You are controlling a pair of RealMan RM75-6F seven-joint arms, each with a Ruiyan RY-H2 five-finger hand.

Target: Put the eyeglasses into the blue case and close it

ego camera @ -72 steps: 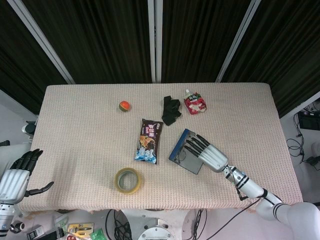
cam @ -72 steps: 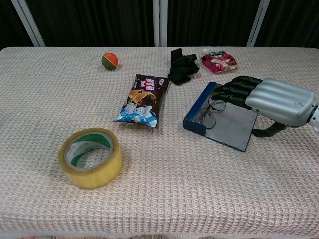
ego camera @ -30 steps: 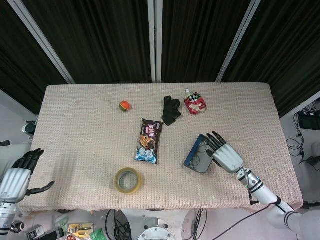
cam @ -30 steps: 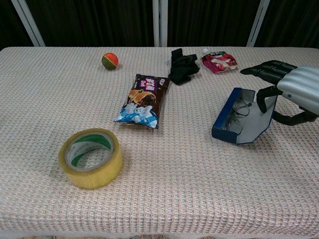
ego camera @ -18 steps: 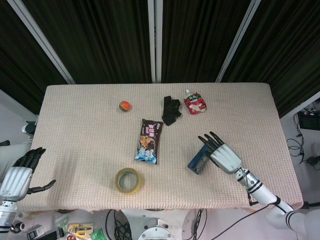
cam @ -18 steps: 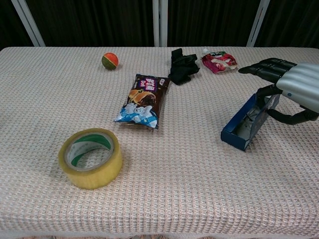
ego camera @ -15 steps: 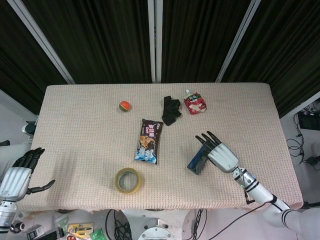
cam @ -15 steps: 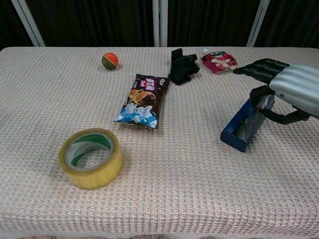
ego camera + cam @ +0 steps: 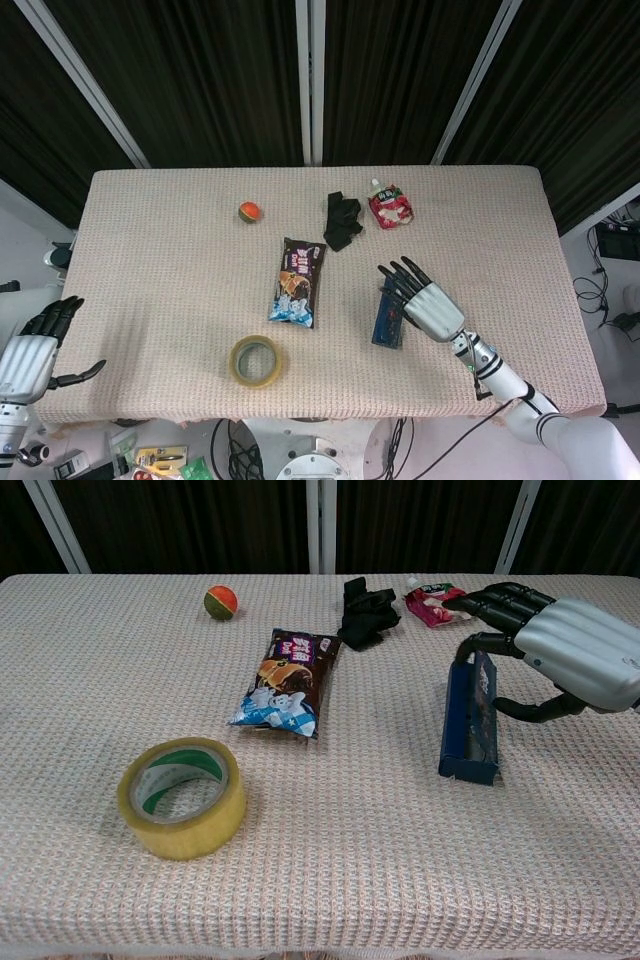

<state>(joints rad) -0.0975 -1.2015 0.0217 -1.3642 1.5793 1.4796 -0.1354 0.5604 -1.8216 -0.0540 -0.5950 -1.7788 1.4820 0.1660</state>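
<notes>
The blue case point(image 9: 470, 725) has swung nearly shut under the right hand point(image 9: 570, 655), which hooks one curled finger over its lid's edge.

Beige woven table point(image 9: 180, 250); dark ribbed curtains point(image 9: 220, 70) behind, white frame strips; cables point(image 9: 610, 290), probably floor.

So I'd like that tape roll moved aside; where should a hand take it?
The yellow tape roll lies flat near the front edge with its hole facing up. Probably come from above, one finger inside the hole and thumb on the outer wall; the left hand is nearer.
</notes>
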